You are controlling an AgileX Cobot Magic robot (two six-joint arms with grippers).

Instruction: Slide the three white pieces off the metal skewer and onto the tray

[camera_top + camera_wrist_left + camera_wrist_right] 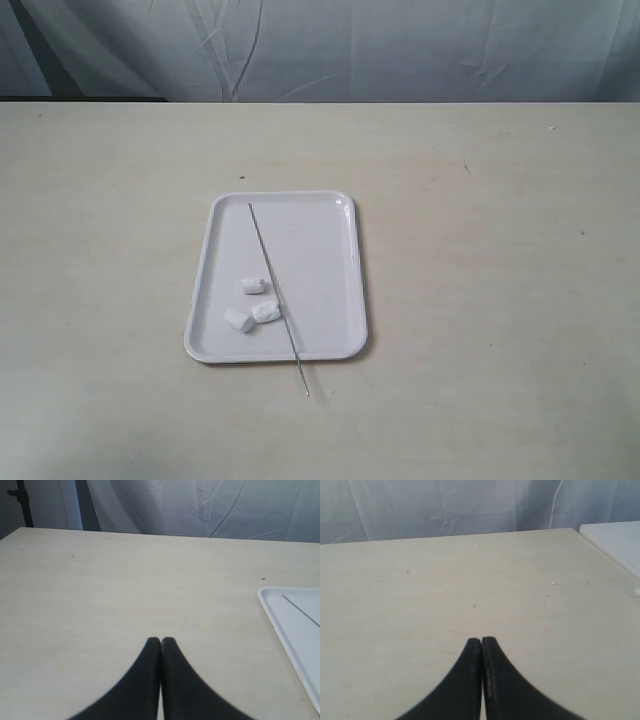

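The white tray (357,270) lies in the middle of the table in the exterior view. The thin metal skewer (268,265) rests slantwise across it, its near end poking over the front rim onto the table. Three white pieces lie loose on the tray left of the rod: one (254,286) apart, one (265,311) against the rod, one (238,320) nearest the front. No arm shows in the exterior view. My left gripper (161,640) is shut and empty over bare table, with the tray's corner (295,625) and skewer tip (300,610) off to one side. My right gripper (481,640) is shut and empty.
A pale curtain hangs behind the table. In the right wrist view a white flat surface (615,540) sits by the table's far edge, with small white crumbs (553,583) on the tabletop.
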